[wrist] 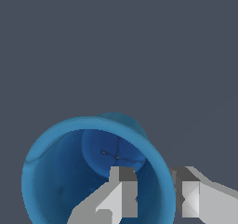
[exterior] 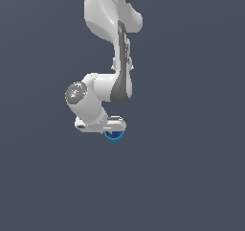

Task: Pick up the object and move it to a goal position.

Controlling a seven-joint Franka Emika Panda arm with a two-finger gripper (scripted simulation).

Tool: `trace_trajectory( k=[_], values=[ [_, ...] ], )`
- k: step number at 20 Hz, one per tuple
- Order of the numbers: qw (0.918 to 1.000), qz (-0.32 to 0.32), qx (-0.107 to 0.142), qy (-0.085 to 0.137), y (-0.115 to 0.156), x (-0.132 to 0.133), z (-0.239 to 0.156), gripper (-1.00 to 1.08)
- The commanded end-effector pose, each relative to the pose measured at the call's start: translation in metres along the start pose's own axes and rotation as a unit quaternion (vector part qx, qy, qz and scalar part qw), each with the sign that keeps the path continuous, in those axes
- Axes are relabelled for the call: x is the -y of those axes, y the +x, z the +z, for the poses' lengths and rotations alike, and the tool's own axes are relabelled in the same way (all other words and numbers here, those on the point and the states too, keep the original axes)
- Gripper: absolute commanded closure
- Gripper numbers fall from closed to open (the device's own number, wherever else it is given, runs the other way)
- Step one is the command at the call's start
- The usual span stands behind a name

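gripper point(wrist: 152, 197) pinches the blue cup's point(wrist: 56, 172) rim, one finger point(wrist: 122, 195) inside, one outside; cup beneath the wrist

In the exterior view the arm point(exterior: 107, 43) runs off the top edge and its hand hides the upper part of the blue cup point(exterior: 115, 136). In the wrist view the cup's point(wrist: 56, 172) rim and the fingers point(wrist: 123, 195) are cut by the picture's edge.

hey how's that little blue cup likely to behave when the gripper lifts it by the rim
The blue cup is round and hollow, so it probably rolls if dropped on its side. The gripper has one finger inside and one outside the wall, an off-centre hold, so the cup may tilt or swing. It looks rigid and smooth, possibly slippery.
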State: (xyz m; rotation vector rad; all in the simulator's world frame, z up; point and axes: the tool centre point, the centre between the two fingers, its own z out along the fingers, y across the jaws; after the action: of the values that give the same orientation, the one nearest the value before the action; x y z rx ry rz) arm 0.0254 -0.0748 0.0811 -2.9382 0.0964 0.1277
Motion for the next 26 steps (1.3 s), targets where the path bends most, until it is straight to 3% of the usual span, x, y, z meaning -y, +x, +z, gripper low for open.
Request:
trace_trajectory(
  k=[1, 26],
  values=[
    [1.0000, 0.000, -0.002, 0.000, 0.006, -0.006, -0.012, 1.08],
    [1.0000, 0.000, -0.001, -0.001, 0.071, -0.076, -0.129, 1.08]
  ],
)
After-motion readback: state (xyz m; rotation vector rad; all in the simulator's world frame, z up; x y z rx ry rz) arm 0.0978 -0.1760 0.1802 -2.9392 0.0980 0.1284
